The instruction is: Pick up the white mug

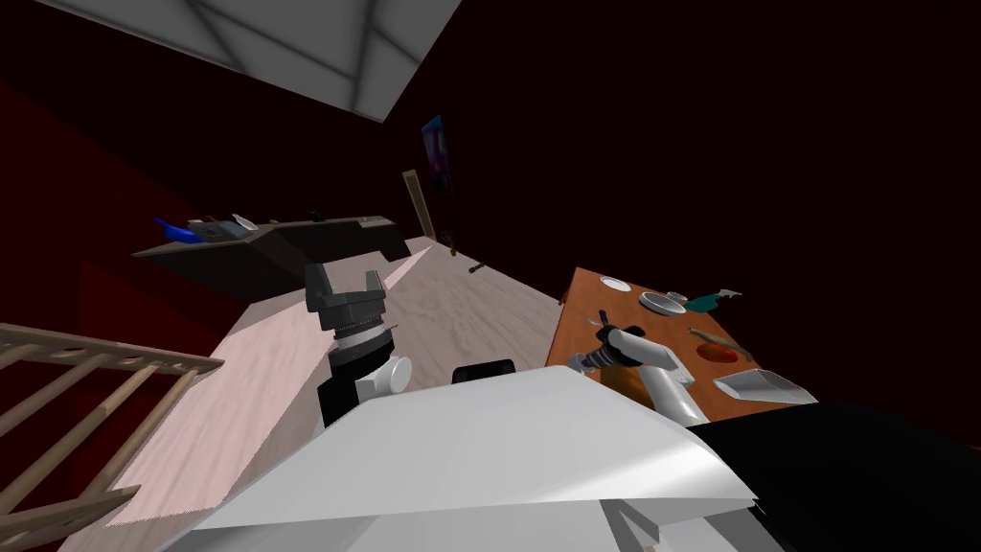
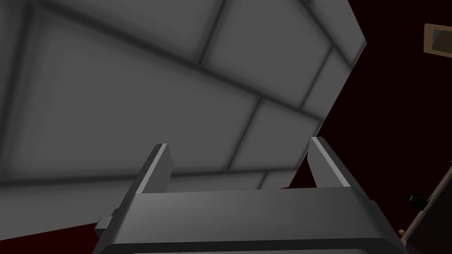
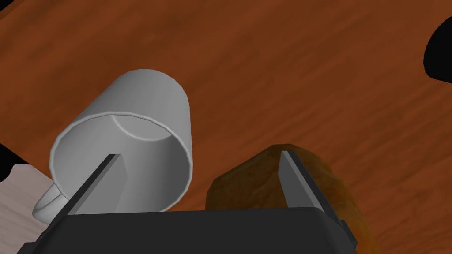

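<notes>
Holding right gripper (image 3: pixel 198 154) spread, empty, over white mug (image 3: pixel 150 101): lining one finger above mouth, probably for rim pinch. Noting mug upright at table (image 3: pixel 287 66) edge, brown lump (image 3: pixel 251 181) just beside, crowding outer finger. Parking left gripper (image 2: pixel 238 165) aloft, spread, empty.

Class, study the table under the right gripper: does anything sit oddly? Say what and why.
The white mug sits at the brown table's edge, handle toward the pale floor: a nudge might knock it off. A brown lump lies close beside it, under one finger of the open right gripper.
</notes>
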`<state>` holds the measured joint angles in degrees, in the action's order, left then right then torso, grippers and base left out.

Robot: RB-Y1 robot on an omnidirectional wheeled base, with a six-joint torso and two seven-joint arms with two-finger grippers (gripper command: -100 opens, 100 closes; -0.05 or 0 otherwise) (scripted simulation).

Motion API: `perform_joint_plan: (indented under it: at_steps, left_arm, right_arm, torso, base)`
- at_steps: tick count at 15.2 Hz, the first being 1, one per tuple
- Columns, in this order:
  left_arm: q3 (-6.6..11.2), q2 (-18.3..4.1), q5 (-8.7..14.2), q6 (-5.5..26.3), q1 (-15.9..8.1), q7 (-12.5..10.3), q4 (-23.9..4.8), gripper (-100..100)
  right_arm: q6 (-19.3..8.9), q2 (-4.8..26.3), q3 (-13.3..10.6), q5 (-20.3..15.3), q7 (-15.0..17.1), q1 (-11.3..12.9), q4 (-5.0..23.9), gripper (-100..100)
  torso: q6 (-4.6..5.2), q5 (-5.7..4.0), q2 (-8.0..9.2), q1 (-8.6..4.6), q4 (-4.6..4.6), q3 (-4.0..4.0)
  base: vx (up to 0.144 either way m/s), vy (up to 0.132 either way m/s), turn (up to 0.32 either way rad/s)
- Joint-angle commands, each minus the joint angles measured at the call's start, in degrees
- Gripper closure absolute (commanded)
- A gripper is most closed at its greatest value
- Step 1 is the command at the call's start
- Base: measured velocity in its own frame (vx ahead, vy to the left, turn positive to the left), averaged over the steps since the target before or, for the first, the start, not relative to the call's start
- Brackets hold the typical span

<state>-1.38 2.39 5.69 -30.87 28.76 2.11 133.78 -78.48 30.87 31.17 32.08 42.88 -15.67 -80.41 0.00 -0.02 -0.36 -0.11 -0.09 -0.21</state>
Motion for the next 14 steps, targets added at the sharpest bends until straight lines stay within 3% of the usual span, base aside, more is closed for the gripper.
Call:
perform_joint_plan:
  at_steps: [1,7,8,13,14]
  left_arm:
    - [0.00,0.0,0.0,0.0,0.0,0.0,0.0,0]
    - [0.00,0.0,0.0,0.0,0.0,0.0,0.0,0]
    - [0.00,0.0,0.0,0.0,0.0,0.0,0.0,0]
    - [0.00,0.0,0.0,0.0,0.0,0.0,0.0,0]
    - [0.00,0.0,0.0,0.0,0.0,0.0,0.0,0]
  right_arm:
    - [-2.9,0.1,0.7,0.7,1.2,0.0,1.1,-100]
    - [-7.3,0.4,1.9,1.7,2.9,0.2,3.6,-100]
    - [-6.4,0.4,1.6,1.5,2.6,0.2,2.9,-100]
    - [-2.4,-1.3,0.7,0.2,1.2,1.0,6.7,-100]
    - [-3.4,-0.9,0.9,0.5,1.6,0.9,6.0,-100]
  torso:
    - [0.00,0.00,0.00,0.00,0.00,0.00]
    - [0.00,0.00,0.06,-0.02,0.01,0.03]
    - [0.00,0.00,0.09,-0.01,0.02,0.05]
    - [0.01,0.00,0.31,0.01,0.07,0.18]
    - [0.01,0.00,0.33,0.01,0.07,0.19]
  base:
    - [0.082,-0.019,-0.019]
    - [0.067,-0.015,-0.015]
    - [0.032,-0.008,-0.003]
    - [0.007,-0.010,-0.026]
    - [0.002,-0.005,-0.006]
